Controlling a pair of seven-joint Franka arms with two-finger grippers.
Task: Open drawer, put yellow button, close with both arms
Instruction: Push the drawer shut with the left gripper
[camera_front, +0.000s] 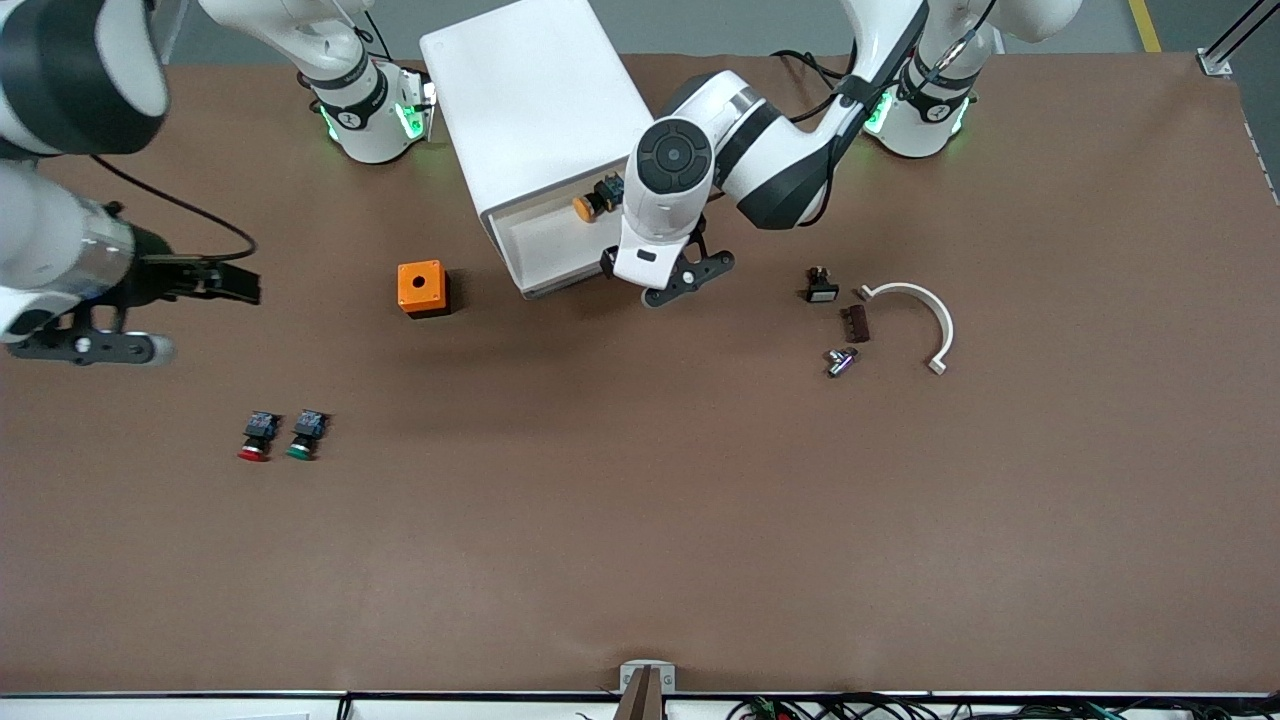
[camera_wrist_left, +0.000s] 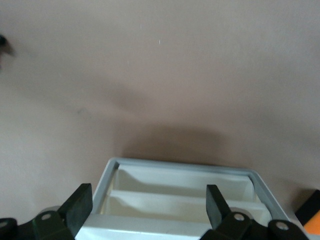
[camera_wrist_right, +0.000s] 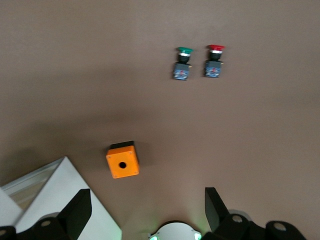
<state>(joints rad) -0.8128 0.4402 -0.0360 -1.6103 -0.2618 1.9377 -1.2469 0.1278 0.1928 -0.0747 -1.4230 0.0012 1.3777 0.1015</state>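
The white cabinet (camera_front: 530, 110) stands near the arms' bases, and its lowest drawer (camera_front: 545, 248) is pulled out. In the drawer lies the yellow button (camera_front: 588, 205), partly hidden by the left arm's wrist. My left gripper (camera_front: 640, 275) hangs over the drawer's front corner. In the left wrist view this gripper (camera_wrist_left: 147, 207) is open above the drawer's rim (camera_wrist_left: 112, 167), with nothing between its fingers; the button does not show there. My right gripper (camera_front: 215, 283) hovers open and empty over the table at the right arm's end, also seen open (camera_wrist_right: 147, 210) in its own wrist view.
An orange box with a hole (camera_front: 422, 288) sits beside the drawer. A red button (camera_front: 257, 437) and a green button (camera_front: 305, 435) lie nearer the camera. Small parts (camera_front: 822, 286) and a white curved piece (camera_front: 925, 315) lie toward the left arm's end.
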